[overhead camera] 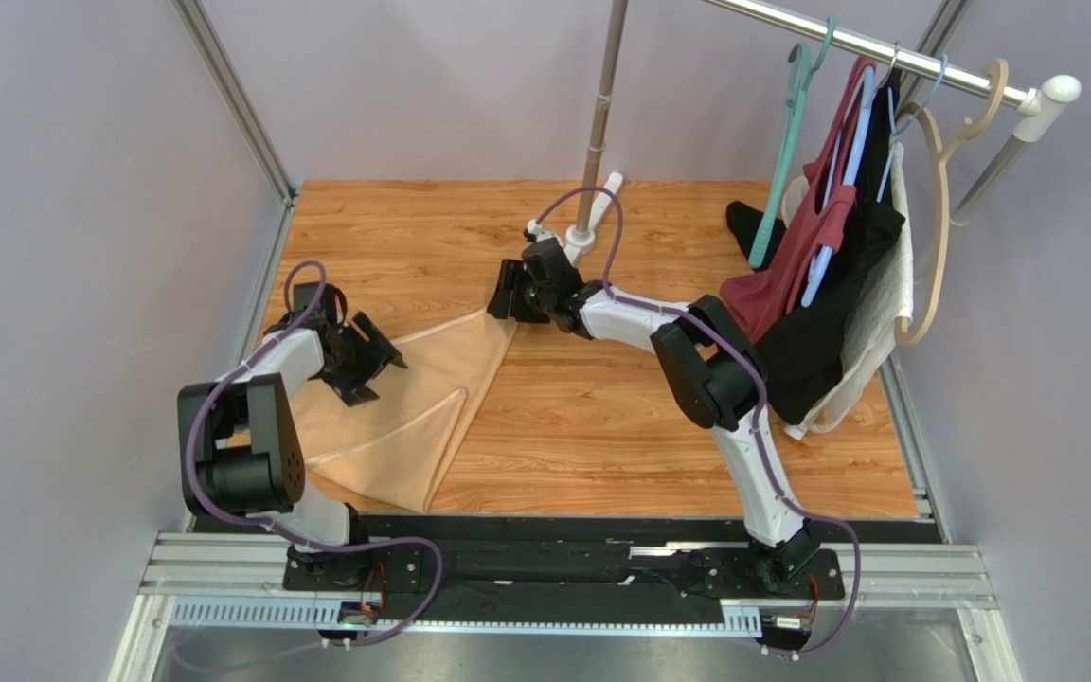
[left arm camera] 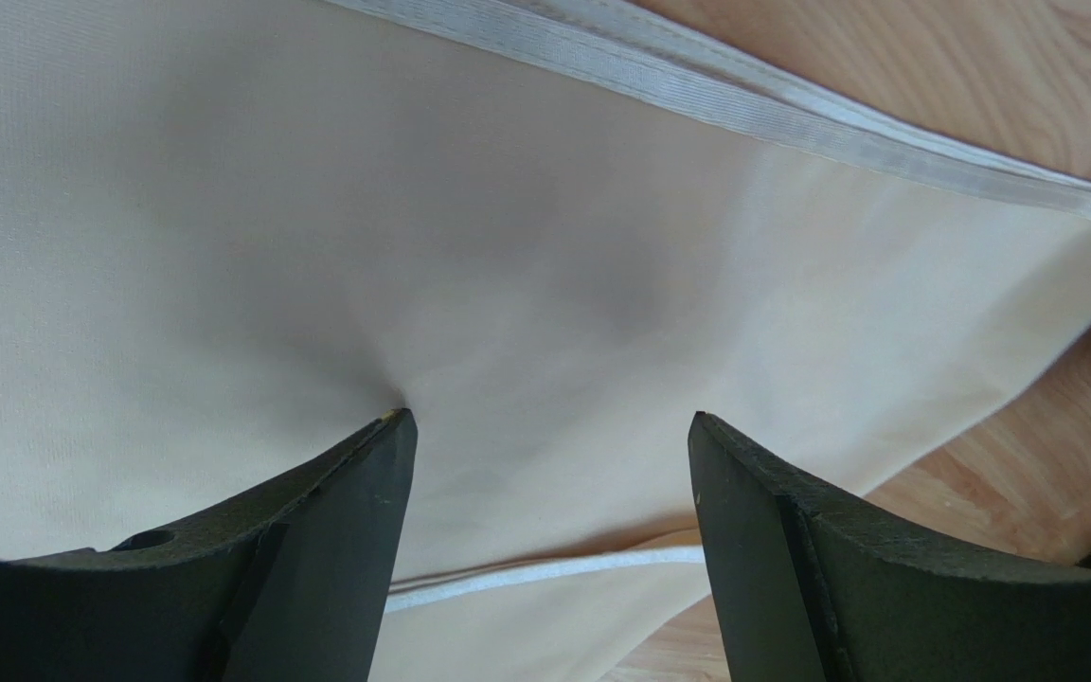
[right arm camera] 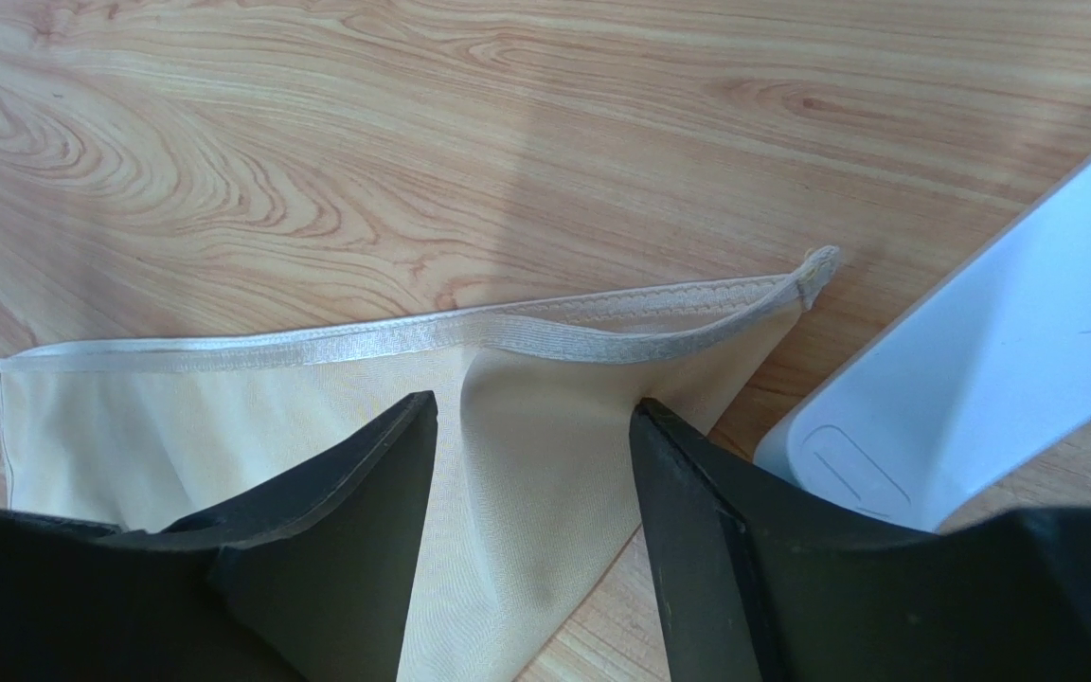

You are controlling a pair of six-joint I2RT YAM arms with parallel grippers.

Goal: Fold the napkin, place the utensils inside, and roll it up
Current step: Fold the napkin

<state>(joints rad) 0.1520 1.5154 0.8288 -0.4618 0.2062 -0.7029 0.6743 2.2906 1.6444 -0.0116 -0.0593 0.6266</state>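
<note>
1. The napkin (overhead camera: 395,412) is thin, peach-tan and smooth, with a paler stitched hem. It lies on the left half of the wooden table (overhead camera: 623,412), doubled over in places with shallow creases fanning across it.
2. In the top view its long axis runs on a diagonal, from the near-left by my left arm's base to a narrow far tip, which points at the white pole foot (overhead camera: 573,235).
3. My left gripper (left arm camera: 551,426) has its jaws wide apart over the cloth (left arm camera: 509,256), holding nothing; one fingertip (left arm camera: 366,483) puckers the fabric.
4. My right gripper (right arm camera: 534,412) is at that far tip. Its jaws are parted and straddle a raised ridge of napkin (right arm camera: 509,469) just behind the hem, without clamping it.
</note>
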